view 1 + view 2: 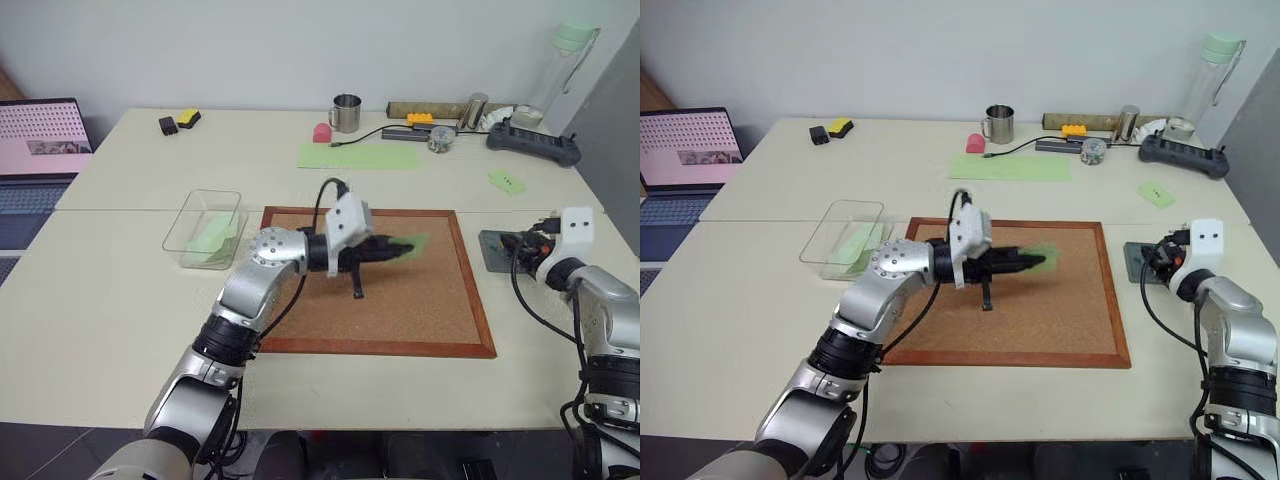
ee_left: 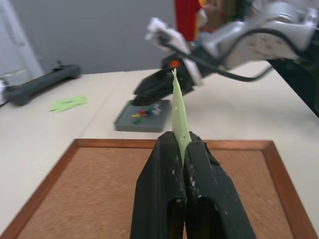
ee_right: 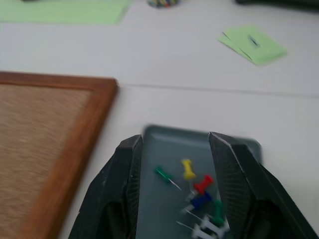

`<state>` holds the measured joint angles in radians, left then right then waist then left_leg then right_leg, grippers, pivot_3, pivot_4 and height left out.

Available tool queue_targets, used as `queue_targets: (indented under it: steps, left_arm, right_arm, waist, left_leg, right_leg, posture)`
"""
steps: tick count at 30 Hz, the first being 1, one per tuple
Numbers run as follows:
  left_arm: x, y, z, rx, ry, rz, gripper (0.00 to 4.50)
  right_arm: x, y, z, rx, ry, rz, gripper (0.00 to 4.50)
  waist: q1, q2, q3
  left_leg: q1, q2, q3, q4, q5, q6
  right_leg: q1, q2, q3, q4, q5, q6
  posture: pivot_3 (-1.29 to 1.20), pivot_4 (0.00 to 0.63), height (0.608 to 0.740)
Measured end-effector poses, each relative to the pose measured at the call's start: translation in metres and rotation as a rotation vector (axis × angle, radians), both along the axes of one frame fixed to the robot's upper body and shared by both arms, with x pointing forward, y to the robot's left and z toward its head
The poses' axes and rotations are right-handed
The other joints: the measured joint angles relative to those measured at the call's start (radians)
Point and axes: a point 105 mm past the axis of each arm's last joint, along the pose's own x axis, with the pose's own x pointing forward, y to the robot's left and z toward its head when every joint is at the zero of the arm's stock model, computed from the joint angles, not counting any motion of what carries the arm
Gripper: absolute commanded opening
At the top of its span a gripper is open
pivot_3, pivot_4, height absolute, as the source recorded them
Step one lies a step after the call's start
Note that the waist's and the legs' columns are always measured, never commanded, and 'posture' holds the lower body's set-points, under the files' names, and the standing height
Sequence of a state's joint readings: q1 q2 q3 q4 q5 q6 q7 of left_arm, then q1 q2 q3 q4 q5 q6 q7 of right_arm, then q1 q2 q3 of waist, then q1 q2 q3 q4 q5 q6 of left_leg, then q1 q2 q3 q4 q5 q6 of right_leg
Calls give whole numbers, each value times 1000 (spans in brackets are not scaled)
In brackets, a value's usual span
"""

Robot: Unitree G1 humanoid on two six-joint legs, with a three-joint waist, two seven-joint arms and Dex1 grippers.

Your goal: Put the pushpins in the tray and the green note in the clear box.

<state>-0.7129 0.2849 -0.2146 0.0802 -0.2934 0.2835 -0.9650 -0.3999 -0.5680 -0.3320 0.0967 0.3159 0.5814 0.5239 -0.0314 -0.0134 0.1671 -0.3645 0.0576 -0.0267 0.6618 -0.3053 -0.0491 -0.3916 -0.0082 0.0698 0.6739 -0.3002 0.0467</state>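
Pushpins (image 3: 197, 199), red, green, yellow, blue, white, fill tray (image 3: 249, 144).

Right gripper (image 3: 174, 149) hangs parted over the tray (image 3: 239, 144), pushpins (image 3: 197, 191) loose between its fingers; cork board (image 3: 45, 129) at nine o'clock, green slip (image 3: 251, 44) at one.
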Motion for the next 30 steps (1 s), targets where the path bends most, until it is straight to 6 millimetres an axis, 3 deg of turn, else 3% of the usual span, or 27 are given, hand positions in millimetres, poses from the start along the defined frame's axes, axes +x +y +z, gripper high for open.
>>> queue_targets:
  steps: [3,6,11,15,18,23,30]
  left_arm:
    - [20,24,11,-38,4,155,0]
    - [39,56,11,-100,46,361,0]
    - [64,140,3,-158,48,835,0]
    - [61,192,-11,-176,60,1117,0]
    - [53,213,-28,-176,94,1263,0]
    - [50,230,-27,-202,89,1365,0]
    - [50,229,-26,-221,87,1362,1319]
  right_arm:
    - [-8,23,23,13,-59,129,2174]
    - [-25,64,51,43,-134,320,2174]
    - [-59,128,75,83,-164,611,2174]
    - [-70,150,90,117,-182,706,2174]
    - [-72,157,96,134,-187,731,2174]
    - [-71,162,97,140,-186,742,2174]
    - [-67,162,94,143,-169,738,2210]
  waist:
    - [-2,0,0]
    - [-2,0,0]
    - [0,0,0]
    - [5,0,0]
    - [14,-1,1]
    - [25,-1,1]
    - [26,-1,1]
  left_leg:
    - [0,0,-1,0,0,0]
    - [0,1,-2,0,0,0]
    - [-1,1,-4,0,0,0]
    - [-1,1,-4,0,0,0]
    - [-2,1,-5,0,0,0]
    - [-2,1,-5,0,0,0]
    - [-2,1,-5,0,0,0]
  right_leg:
    - [0,1,0,0,0,0]
    - [0,1,0,0,0,0]
    - [0,1,-2,0,0,0]
    - [0,-1,-3,0,0,0]
    - [0,-1,-6,0,0,0]
    - [0,-1,-6,0,0,0]
    - [0,-1,-6,0,0,0]
  posture:
    - [0,150,740]
    - [0,150,740]
    - [0,150,740]
    - [0,150,740]
    - [0,150,740]
    - [0,150,740]
    - [0,150,740]
